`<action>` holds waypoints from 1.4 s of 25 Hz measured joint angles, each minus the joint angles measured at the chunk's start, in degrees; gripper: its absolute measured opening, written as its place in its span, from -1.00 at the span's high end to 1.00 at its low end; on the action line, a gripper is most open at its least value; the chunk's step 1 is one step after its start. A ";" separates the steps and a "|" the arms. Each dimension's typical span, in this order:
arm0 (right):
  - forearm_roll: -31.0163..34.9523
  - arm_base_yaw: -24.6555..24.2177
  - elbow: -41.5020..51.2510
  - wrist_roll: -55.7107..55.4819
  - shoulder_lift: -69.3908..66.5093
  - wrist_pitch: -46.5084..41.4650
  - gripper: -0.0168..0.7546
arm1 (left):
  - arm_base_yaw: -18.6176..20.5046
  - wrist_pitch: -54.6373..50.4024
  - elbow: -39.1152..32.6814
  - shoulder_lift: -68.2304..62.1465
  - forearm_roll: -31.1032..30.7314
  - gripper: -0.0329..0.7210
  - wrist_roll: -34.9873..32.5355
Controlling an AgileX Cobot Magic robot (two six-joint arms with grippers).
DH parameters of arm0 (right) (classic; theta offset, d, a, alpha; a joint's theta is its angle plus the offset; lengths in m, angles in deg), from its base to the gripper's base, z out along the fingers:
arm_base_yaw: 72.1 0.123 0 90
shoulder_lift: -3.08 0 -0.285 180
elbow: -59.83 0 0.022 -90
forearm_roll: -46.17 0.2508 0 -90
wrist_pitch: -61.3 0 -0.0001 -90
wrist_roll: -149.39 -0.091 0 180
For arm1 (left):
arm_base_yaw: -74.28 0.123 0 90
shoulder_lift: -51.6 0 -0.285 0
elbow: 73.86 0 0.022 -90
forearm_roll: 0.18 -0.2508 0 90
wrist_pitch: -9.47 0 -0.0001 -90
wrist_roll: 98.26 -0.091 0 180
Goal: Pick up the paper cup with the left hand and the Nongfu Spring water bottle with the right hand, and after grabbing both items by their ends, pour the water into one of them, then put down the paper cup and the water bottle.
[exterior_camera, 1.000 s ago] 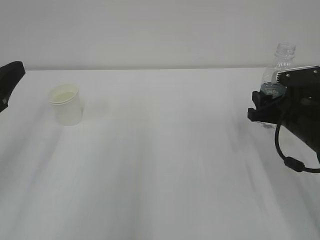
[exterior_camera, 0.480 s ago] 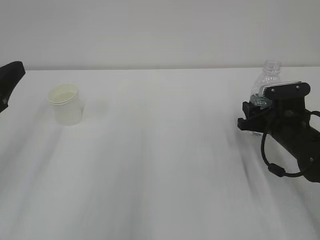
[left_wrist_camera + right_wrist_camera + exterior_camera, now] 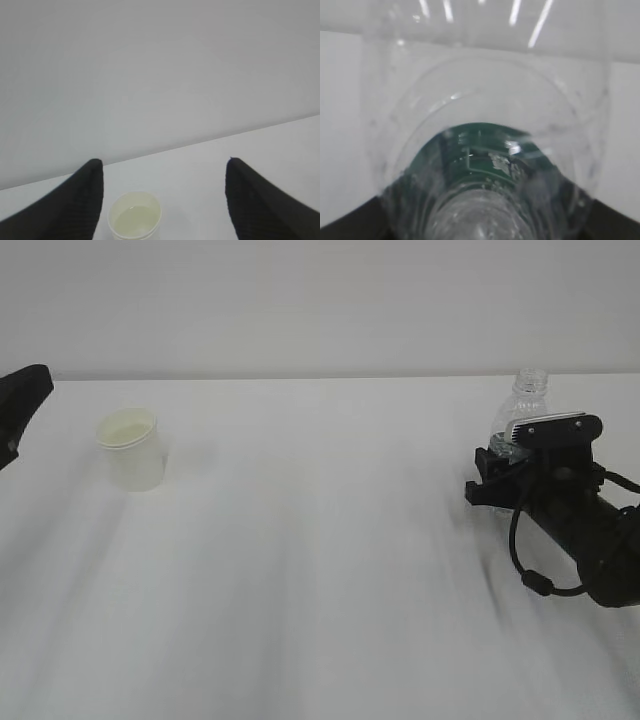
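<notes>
White table [image 3: 320,570]: my right hand [image 3: 487,480] grips the Nongfu Spring water bottle [image 3: 520,410]; left hand [image 3: 162,200] hangs wide above the paper cup [image 3: 131,448].

Wide bare table between two obstacles

The paper cup [image 3: 131,448] stands far left, the Nongfu Spring water bottle [image 3: 519,410] far right inside the right hand [image 3: 487,478]; the table [image 3: 320,560] between and nearer lies open.

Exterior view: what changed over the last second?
The right hand, gripping the Nongfu Spring water bottle, moved left and down in the exterior view, carrying the bottle with it; the bottle's neck now sits lower and further left. Nothing was newly grasped or released. The paper cup stands in the same spot on the table, and the left hand stays open at the left edge.
</notes>
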 joint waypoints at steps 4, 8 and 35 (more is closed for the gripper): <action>-0.13 0.00 -0.04 -0.02 -0.58 1.66 -0.16 | 0.00 0.00 0.00 0.00 -0.23 -0.53 0.00; -0.71 0.00 -0.04 -0.13 -0.68 3.41 -0.17 | 0.00 -0.10 0.00 0.62 -0.47 -0.53 0.00; -2.79 0.00 9.18 -1.19 5.87 5.41 -0.57 | 0.00 -12.64 -0.23 16.18 -1.72 -0.52 0.00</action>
